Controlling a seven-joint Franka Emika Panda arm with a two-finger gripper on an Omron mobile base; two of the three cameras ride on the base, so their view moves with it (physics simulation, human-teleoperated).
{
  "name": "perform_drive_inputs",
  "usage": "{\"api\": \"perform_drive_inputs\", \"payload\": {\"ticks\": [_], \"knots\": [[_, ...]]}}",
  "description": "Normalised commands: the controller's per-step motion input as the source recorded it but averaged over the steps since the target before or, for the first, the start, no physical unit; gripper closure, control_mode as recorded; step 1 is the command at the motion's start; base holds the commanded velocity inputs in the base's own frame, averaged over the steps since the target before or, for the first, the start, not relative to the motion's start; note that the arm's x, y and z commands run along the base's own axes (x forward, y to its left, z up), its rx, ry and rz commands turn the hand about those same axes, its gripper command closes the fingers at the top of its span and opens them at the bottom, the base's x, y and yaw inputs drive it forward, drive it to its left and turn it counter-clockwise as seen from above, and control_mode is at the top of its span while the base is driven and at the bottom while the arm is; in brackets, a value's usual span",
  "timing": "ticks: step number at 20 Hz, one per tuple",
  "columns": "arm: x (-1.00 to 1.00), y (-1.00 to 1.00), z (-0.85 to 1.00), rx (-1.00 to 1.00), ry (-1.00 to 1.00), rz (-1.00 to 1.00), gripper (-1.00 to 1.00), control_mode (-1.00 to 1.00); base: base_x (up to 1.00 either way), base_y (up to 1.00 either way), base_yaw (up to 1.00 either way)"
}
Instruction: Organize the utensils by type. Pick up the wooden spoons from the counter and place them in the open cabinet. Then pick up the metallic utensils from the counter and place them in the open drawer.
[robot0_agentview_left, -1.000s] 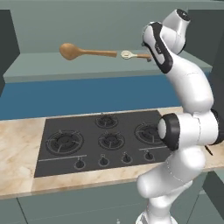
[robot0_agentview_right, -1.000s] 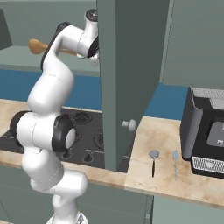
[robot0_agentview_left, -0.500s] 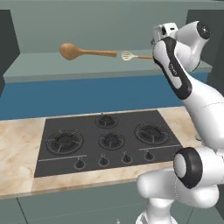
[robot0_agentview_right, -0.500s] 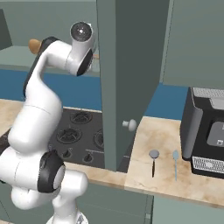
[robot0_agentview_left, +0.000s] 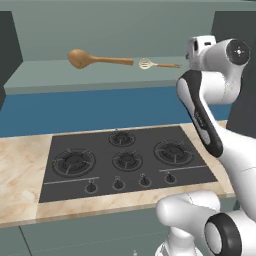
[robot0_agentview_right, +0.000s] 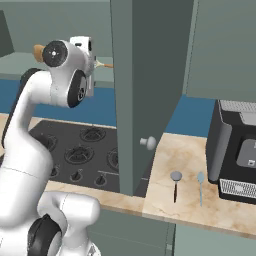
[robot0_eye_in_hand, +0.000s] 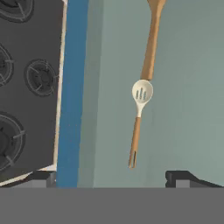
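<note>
The open grey-green wall cabinet is seen to hold two wooden spoons on its plain shelf. The small pale-bowled slotted wooden spoon lies just ahead of the end effector, whose fingers are spread wide apart with nothing between them. The large orange-brown wooden spoon lies farther beyond, its handle end nearly meeting the small spoon's bowl; contact cannot be confirmed.

Two metallic utensils are counted on the beige marbled stone tabletop, well below the end effector: one with a round grey head and dark handle and, just beside it, one pale blue-grey spoon.

The tall flat cabinet door with a small round knob stands open between the end effector and the metallic utensils. A black gas hob is set into the tabletop beneath the cabinet. A dark appliance stands beyond the utensils.
</note>
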Motion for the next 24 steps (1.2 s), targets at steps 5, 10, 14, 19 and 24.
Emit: {"api": "perform_drive_inputs", "payload": {"ticks": [5,10,14,19,24], "knots": [[-0.96,0.0,0.02,0.14,-0.01,-0.49,-1.0,-1.0,0.0,0.0,0.0],[-0.91,0.01,-0.02,0.1,-0.05,-0.59,-1.0,-1.0,0.0,0.0,0.0],[-0.63,-0.06,-0.03,0.21,0.0,-0.39,-1.0,-1.0,0.0,0.0,0.0],[-0.94,-0.01,-0.13,0.32,-0.02,-0.26,-1.0,-1.0,0.0,0.0,0.0],[-0.79,0.0,-0.48,0.39,-0.24,-0.06,-1.0,-1.0,0.0,0.0,0.0]]}}
